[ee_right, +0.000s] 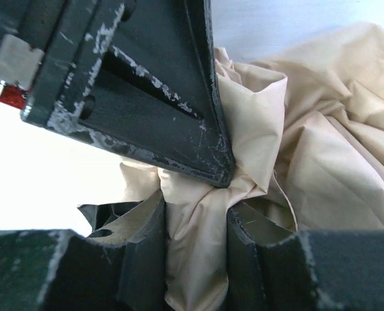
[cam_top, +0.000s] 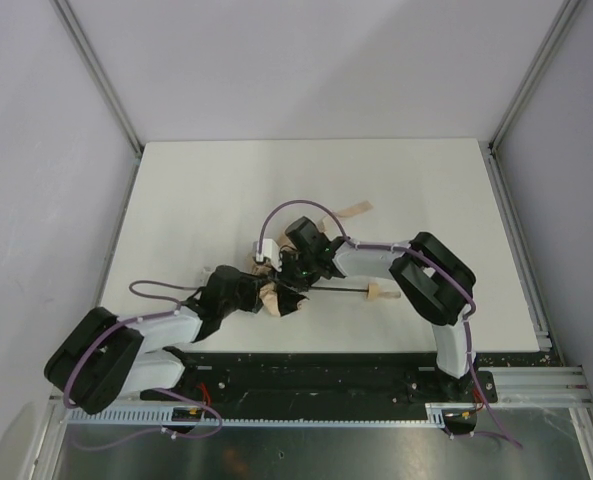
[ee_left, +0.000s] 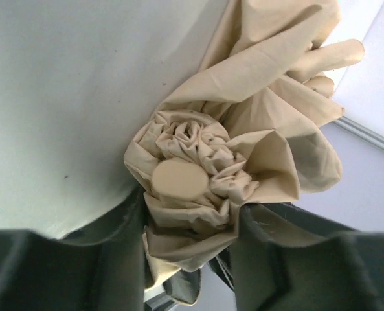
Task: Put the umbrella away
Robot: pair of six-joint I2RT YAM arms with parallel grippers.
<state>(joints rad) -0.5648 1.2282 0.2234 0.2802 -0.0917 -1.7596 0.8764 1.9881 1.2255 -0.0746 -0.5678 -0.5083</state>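
The left gripper (ee_left: 192, 223) and right gripper (ee_right: 195, 227) each pinch the umbrella (ee_left: 208, 162) fabric, apparently bunching it; its handle (cam_top: 374, 292) points to 3 o'clock.

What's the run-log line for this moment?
left gripper: shut on beige fabric folding umbrella | right gripper: shut on same umbrella | pale wooden handle: ungripped, over white table
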